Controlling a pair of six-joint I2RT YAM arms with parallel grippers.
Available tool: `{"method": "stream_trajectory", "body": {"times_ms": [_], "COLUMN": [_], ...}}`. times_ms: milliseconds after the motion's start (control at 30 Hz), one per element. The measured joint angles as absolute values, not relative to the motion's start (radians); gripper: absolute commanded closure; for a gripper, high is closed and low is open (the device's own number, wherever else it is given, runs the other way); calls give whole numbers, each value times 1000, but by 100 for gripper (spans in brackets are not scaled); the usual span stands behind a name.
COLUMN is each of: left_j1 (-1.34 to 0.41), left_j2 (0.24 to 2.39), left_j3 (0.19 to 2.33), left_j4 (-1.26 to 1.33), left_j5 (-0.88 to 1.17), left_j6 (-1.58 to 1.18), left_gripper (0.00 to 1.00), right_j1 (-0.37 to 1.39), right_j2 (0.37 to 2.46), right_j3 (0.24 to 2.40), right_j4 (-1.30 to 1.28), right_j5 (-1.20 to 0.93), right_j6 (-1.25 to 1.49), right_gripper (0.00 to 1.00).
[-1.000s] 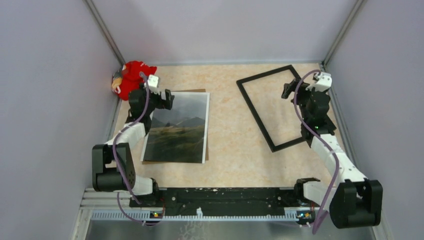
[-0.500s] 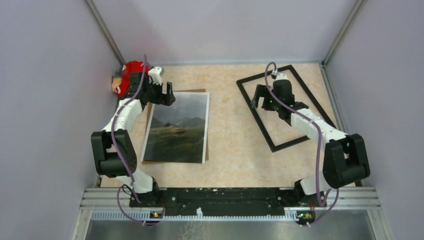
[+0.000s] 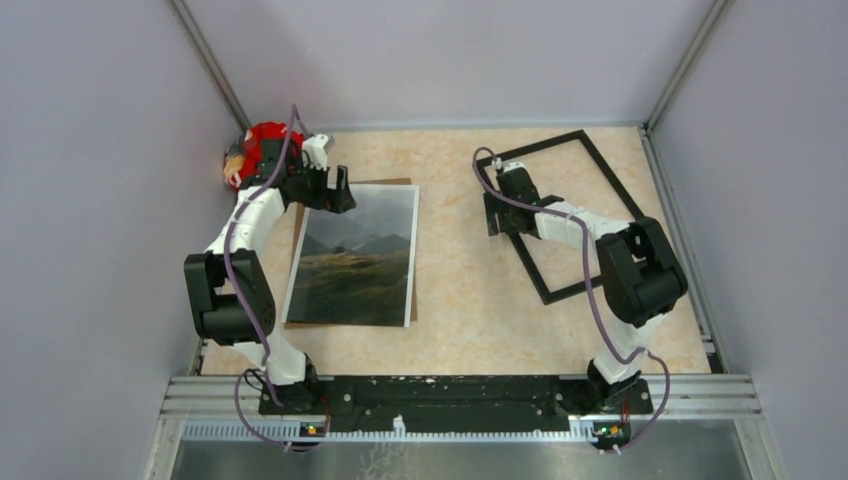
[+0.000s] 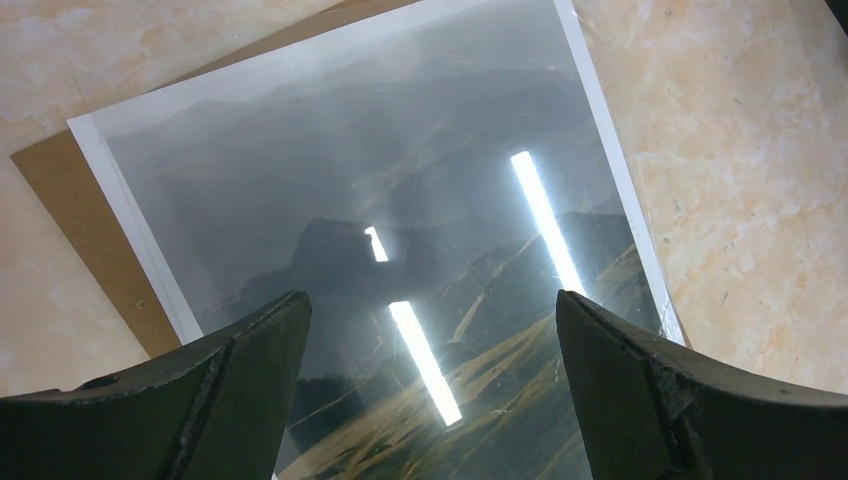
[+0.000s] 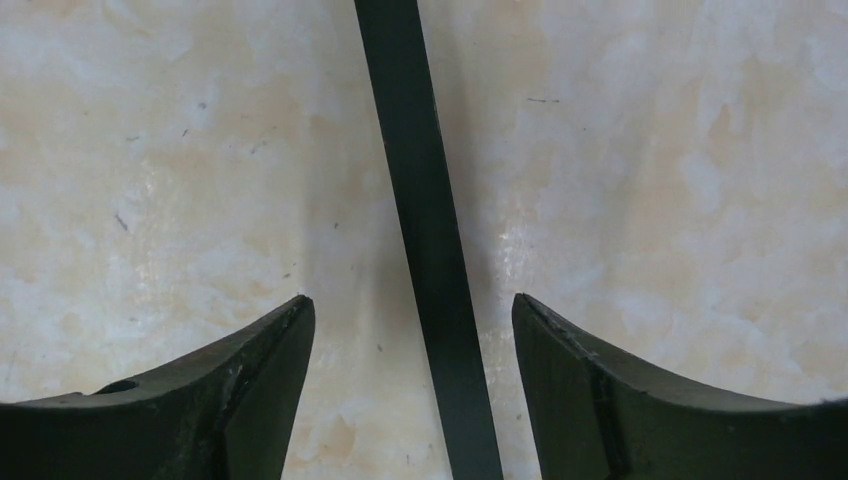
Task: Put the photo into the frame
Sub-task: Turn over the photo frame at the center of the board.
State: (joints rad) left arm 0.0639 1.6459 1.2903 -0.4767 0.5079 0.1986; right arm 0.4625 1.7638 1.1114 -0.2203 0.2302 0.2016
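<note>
photo (image 3: 360,260) lies flat, picture side up, on left half of the table (image 3: 455,310), long side running near to far. under it a brown backing board (image 3: 300,323), slightly askew, showing along the far and near edges. left gripper (image 3: 335,190) sits over the photo's far end, jaws spread wide, nothing between them; the left wrist view shows both fingers (image 4: 250,370) above the misty mountain print, with the board's corner poking out at left and ceiling lights glaring off the glossy surface. frame (image 3: 540,146) lies black side up on right half of the table, turned at an angle, well apart from the photo. right gripper (image 3: 497,215) is down at the frame's left long rail; in the right wrist view its jaws straddle that black rail with bare table showing on both sides, so parted, not pinching. red toy (image 3: 262,145) in far left corner.
</note>
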Motion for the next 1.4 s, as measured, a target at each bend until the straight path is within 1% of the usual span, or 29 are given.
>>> {"method": "stream_trajectory", "body": {"times_ms": [100,233,300,333,367,400,433,467,567,733,900,967,1133,1267,1400], "left_j1": [64,64,64,64,64,64,64,64,64,63,54,49,23,-29,-84], "left_j2": [1646,1646,1645,1645,1645,1644,1643,1640,1623,1594,1590,1587,1554,1504,1457], "left_j3": [1288,1280,1278,1278,1277,1277,1276,1275,1266,1239,1216,1210,1199,1192,1191], "left_j4": [-480,-491,-497,-500,-502,-506,-509,-514,-527,-532,-542,-548,-553,-550,-532], "left_j5": [505,509,513,517,521,527,532,537,548,563,577,588,595,595,596], "left_j6": [211,220,225,229,231,235,236,238,241,247,247,247,246,241,222], "left_gripper": [2,2,1,2,1,2,2,2,1,1,2,2,1,1,2], "right_j1": [462,462,462,462,462,462,462,462,462,475,524,542,557,556,555], "right_j2": [1828,1856,1864,1869,1874,1879,1881,1881,1881,1881,1878,1864,1768,1735,1729], "right_j3": [1157,1162,1163,1164,1167,1167,1168,1168,1171,1207,1394,1480,1613,1692,1711], "right_j4": [-224,-226,-226,-226,-226,-224,-221,-223,-217,-281,-424,-463,-505,-514,-490], "right_j5": [237,245,251,256,259,261,269,269,262,279,228,173,-4,-130,-247], "right_j6": [196,192,190,189,185,184,183,183,161,202,277,318,453,566,678], "right_gripper": [35,41,49,56,65,76,90,100,100,100,100,100,100,100,100]}}
